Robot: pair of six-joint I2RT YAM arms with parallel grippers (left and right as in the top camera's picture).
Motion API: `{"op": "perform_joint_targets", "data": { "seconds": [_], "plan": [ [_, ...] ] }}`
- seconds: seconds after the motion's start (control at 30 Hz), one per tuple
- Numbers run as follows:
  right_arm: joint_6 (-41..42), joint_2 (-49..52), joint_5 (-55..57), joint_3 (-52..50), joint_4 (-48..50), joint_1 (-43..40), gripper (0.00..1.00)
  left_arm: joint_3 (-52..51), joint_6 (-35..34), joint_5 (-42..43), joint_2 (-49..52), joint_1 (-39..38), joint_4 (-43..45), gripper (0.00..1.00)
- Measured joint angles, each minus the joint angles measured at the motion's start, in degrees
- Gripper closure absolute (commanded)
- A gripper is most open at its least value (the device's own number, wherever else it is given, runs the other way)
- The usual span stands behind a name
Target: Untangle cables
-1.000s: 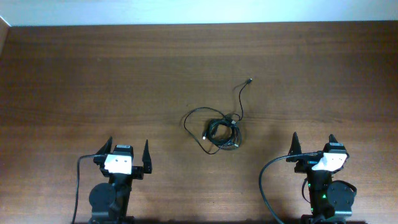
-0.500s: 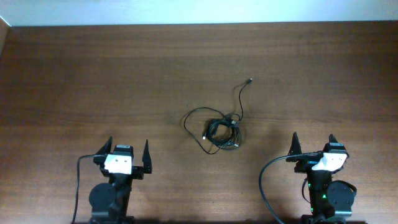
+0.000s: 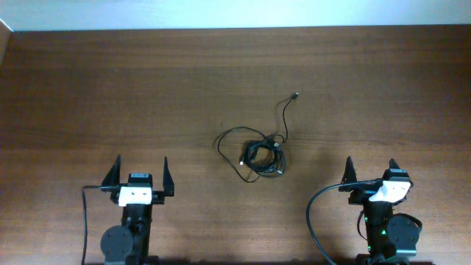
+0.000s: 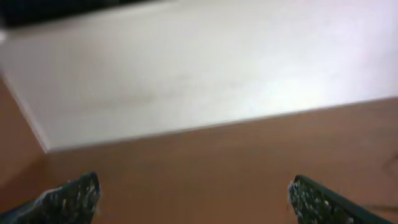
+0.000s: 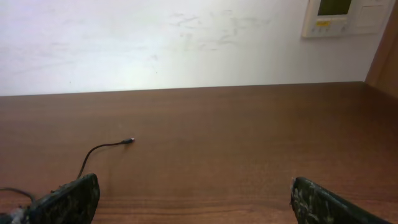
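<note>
The cables, a light, limp tangle near mid-table, would likely drag as a clump, so pinch the loose plug tail at its 1 o'clock; left gripper at 9 and right gripper at 3 sit level, pointing 12, wide open, empty.

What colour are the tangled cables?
The cables are black; this shows best in the overhead view.

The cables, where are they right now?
Overhead view: the cables lie bunched just right of centre, between and beyond the left gripper and right gripper, touching neither.
</note>
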Motion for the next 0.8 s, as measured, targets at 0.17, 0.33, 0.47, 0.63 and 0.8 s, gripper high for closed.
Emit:
{"op": "perform_joint_targets", "data": {
  "seconds": [0.17,0.33,0.47,0.63,0.8],
  "plan": [
    [0.0,0.0,0.0,0.0,0.0,0.0,0.02,1.0,-3.5,9.1,1.9,0.0,1.9,0.01],
    [0.0,0.0,0.0,0.0,0.0,0.0,0.02,13.1,-5.4,12.2,12.9,0.0,-4.3,0.01],
    [0.0,0.0,0.0,0.0,0.0,0.0,0.02,24.3,-5.5,12.4,25.6,0.0,-9.6,0.01],
    [0.0,0.0,0.0,0.0,0.0,0.0,0.02,35.9,-5.7,13.4,41.8,0.0,-18.8,0.01],
    [0.0,0.0,0.0,0.0,0.0,0.0,0.02,37.8,-5.7,21.8,50.9,0.0,-18.5,0.01]
  ]
}}
